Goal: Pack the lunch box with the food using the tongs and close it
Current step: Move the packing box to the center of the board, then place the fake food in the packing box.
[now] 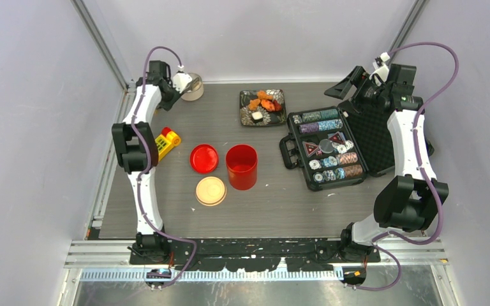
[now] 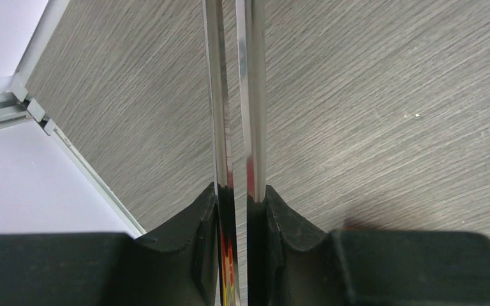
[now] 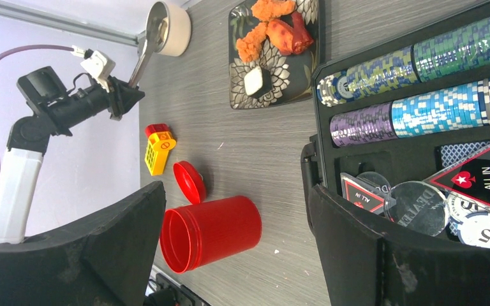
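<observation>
Top view: left hand [image 1: 182, 83] is in the upper left, clamped on the tongs [image 1: 195, 83]. The tongs' far end is over the cream tub [image 1: 194, 95] at the back edge of the surface [image 1: 268, 204]. Can't tell if metal touches the tub. Canister [image 1: 242, 167] is upright and open at frame centre. Red lid [image 1: 203, 159] is just left of it, and the beige lid [image 1: 211, 190] is just below the red lid. Food [image 1: 265, 102] is on the dark plate [image 1: 281, 121], upper centre, above the canister. Block [image 1: 166, 141] is left of the red lid, beside the left arm. The open chip case [image 1: 332, 150] is right of centre. Right hand [image 1: 351, 81] is in the upper right by the case's raised lid, holding nothing.

Left wrist view: the two tongs [image 2: 236, 95] arms run from bottom centre up out of the top, with a narrow gap between them. Fingers [image 2: 191, 248] press on them from both sides, so the left hand [image 2: 235, 217] is clenched on the tongs. Behind is mostly the wood-grain surface [image 2: 389, 95], with the white wall and metal rail at left.

Right wrist view, rotated: right hand [image 3: 235, 197] has fingers [image 3: 102, 255] at lower left and lower right, spread wide with nothing between them. Canister [image 3: 210, 233] is at lower centre, mouth toward frame left. Red lid [image 3: 189, 182] is just above the mouth, with the block [image 3: 158, 148] above that. Left hand [image 3: 124, 95] is at middle left, and the tongs [image 3: 145, 48] slant up to the tub [image 3: 175, 32] at the top. Plate [image 3: 293, 83] with food [image 3: 274, 29] is top centre. Case [image 3: 421, 127] fills the right.
</observation>
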### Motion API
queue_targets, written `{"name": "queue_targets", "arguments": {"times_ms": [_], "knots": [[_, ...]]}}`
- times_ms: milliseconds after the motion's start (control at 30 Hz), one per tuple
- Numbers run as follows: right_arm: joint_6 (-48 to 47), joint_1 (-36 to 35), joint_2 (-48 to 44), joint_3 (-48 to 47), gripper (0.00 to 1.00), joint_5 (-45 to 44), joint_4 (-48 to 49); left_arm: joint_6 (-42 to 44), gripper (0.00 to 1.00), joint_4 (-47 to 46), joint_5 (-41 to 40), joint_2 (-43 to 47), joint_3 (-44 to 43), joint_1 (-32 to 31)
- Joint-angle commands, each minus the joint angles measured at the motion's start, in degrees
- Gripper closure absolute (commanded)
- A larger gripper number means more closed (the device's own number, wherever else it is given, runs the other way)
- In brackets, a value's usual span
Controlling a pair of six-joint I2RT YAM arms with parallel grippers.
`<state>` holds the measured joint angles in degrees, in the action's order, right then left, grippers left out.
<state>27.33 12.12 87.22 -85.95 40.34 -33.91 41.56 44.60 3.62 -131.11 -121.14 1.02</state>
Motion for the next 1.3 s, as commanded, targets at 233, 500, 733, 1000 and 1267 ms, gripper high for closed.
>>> {"name": "queue_targets", "arguments": {"times_ms": [233, 500, 733, 1000, 1267], "knots": [[0.18, 0.27, -2.22, -0.24, 0.13, 0.17, 2.25, 3.24, 0.75, -0.62, 2.36, 6.46, 5.08, -3.68], [0.82, 0.27, -2.27, 0.08, 0.13, 0.46, 2.89, 0.58, 0.75, 0.59, -1.05, 6.24, 2.6, -4.32], [0.8, 0.27, -2.58, 0.29, 0.13, 0.49, 2.89, 1.14, 0.7, -1.39, -3.21, 7.93, 3.15, -4.43], [1.32, 0.27, -2.19, 0.35, 0.13, 0.6, 3.41, 4.32, 0.67, -1.17, -5.38, 8.93, 4.02, -5.77], [1.14, 0.27, -2.55, 0.61, 0.13, 0.38, 3.41, 4.12, 0.57, -0.21, -4.5, 9.2, 3.86, -6.47]]}}
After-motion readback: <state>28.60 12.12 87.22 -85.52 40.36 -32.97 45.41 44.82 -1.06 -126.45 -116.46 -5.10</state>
